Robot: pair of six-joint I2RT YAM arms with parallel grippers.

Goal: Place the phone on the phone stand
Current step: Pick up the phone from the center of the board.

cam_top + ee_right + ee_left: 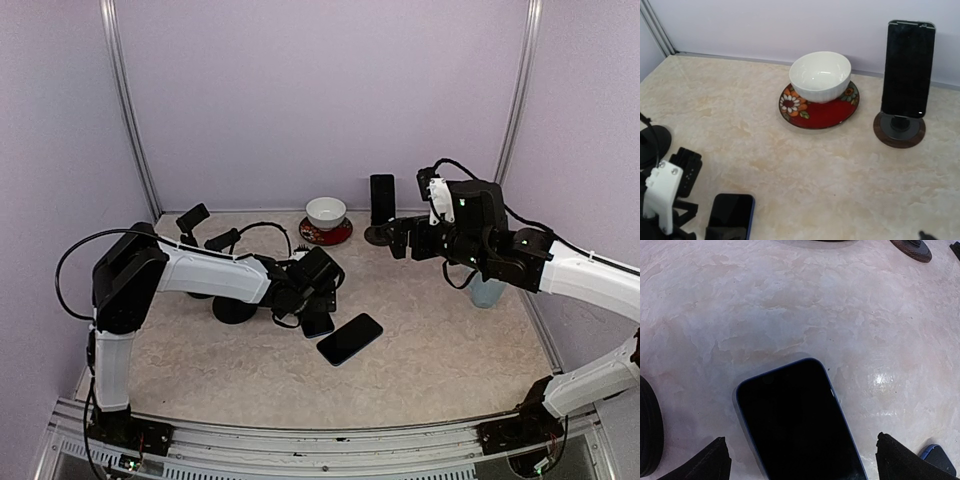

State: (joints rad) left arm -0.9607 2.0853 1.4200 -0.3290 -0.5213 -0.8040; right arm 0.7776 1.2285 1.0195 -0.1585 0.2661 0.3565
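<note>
Phone (pixel 796 422) | flat between fingertips of left gripper (pixel 802 454) | jaws wide, holding nothing

1 white bowl (pixel 820 75) on red floral plate (pixel 832 112), back-ctr of beige marbled tbl (pixel 790 160)

phone (pixel 349 338) flat on table (pixel 200 365), left hand (pixel 316 306) just beside it, another phone (pixel 382 198) on stand (pixel 377 236)

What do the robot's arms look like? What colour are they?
Each has smooth white tubes joined by chunky black joints. The left arm trails a thin black cable loop, and the right arm carries black cables and tiny green lights. The left end effector and right end effector are black; the left one's fingers look like dark wedges.
</note>
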